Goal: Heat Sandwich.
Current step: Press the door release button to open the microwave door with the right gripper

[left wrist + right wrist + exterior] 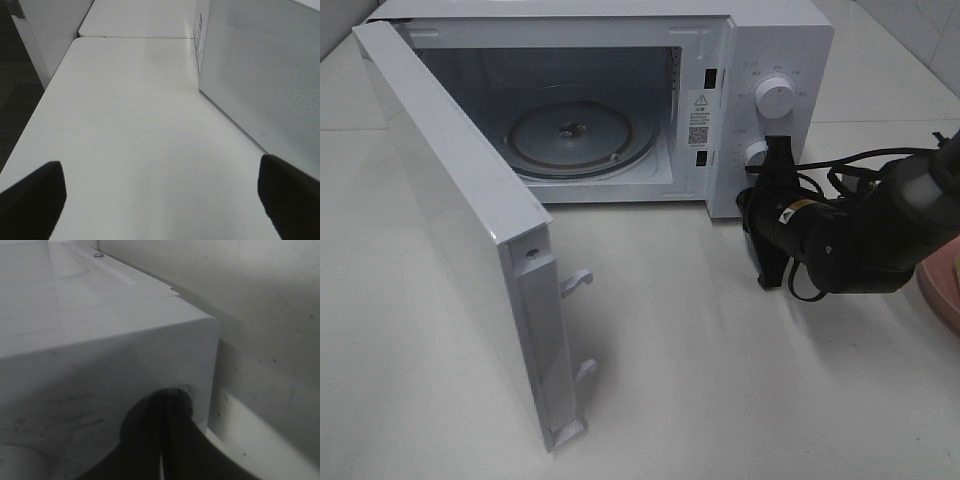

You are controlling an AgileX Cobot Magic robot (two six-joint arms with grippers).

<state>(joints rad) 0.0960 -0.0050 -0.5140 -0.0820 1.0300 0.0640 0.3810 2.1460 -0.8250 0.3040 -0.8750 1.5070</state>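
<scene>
Right now the microwave (790, 40) is sitting at the far side of the white bench (720, 380) with its door (450, 200) swinging wide open toward the near left, two latch hooks (577, 283) sticking out of its edge. Inside, the glass turntable (582, 135) is lying bare. A sticker (699, 118) on the inner frame is showing a warning triangle, a few lines of print and a QR code; the print is too small to read, and so are the markings ringing the upper knob (776, 97) and the lower knob (756, 152).

The right hand (778, 152) is reaching in from the right with its fingers (165, 440) pressed fully together, only a thin seam showing between them, and the tips are meeting the control panel at the lower knob. It is holding nothing.

The left hand (160, 200) is hovering over bare bench just beside the outer face of the microwave's open door, its fingers (30, 195) spread wide and gripping nothing.

A pink plate (942, 290) is peeking in at the right edge. Where the sandwich is lying I cannot tell.
</scene>
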